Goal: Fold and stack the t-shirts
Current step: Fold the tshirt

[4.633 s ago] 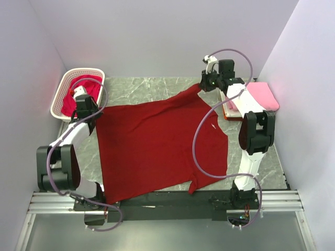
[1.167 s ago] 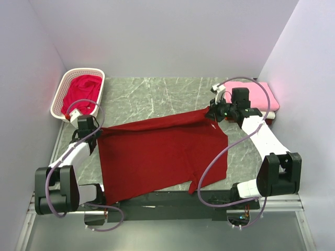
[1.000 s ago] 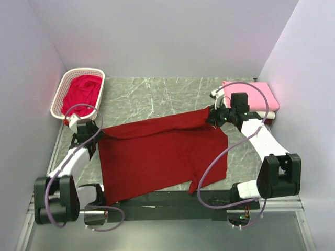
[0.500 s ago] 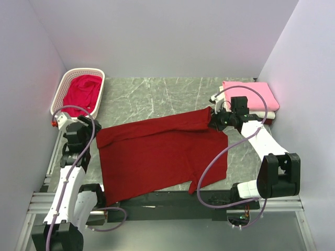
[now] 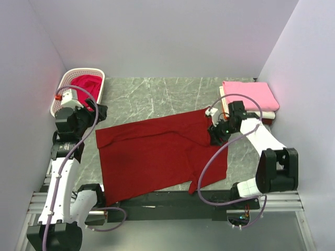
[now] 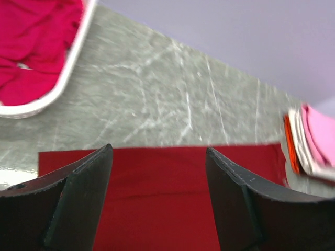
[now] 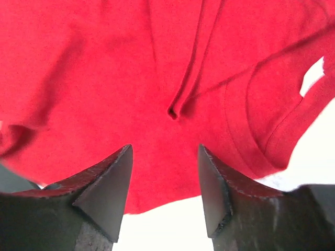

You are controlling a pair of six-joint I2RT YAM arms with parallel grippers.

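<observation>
Plainly, the dark red t-shirt (image 5: pixel 157 154) lies flat on the grey marbled surface (image 5: pixel 157 94). It is soft matte knit, long axis left to right, far edge doubled over. The right gripper (image 7: pixel 165 147) hovers just above its far right corner, jaws apart and empty. The left gripper (image 6: pixel 158 150), jaws also apart, hangs off the far left corner.

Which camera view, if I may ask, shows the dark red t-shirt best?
Top external view: it shows nearly the whole dark red t-shirt spread out. The left wrist view catches only an edge strip; the right wrist view only a close patch of seams.
</observation>
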